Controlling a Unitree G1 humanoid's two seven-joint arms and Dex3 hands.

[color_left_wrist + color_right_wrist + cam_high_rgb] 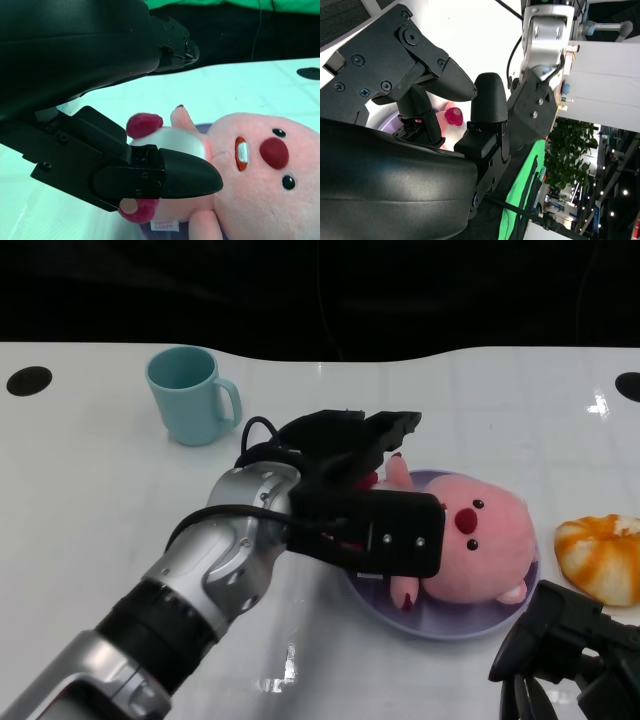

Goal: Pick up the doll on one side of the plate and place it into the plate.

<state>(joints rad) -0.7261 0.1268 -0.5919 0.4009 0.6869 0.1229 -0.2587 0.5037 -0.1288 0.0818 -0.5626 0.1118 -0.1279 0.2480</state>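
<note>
The pink plush doll lies in the lavender plate at centre right, so placing looks nearly finished. The left hand covers its lower body; it is open, not gripping. Next comes the closing of that hand. The right hand, lower right, is cropped, its fingers closed.

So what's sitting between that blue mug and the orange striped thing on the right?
In the head view, the robot's left hand and the pink doll on the purple plate lie between the mug and the orange thing.
</note>
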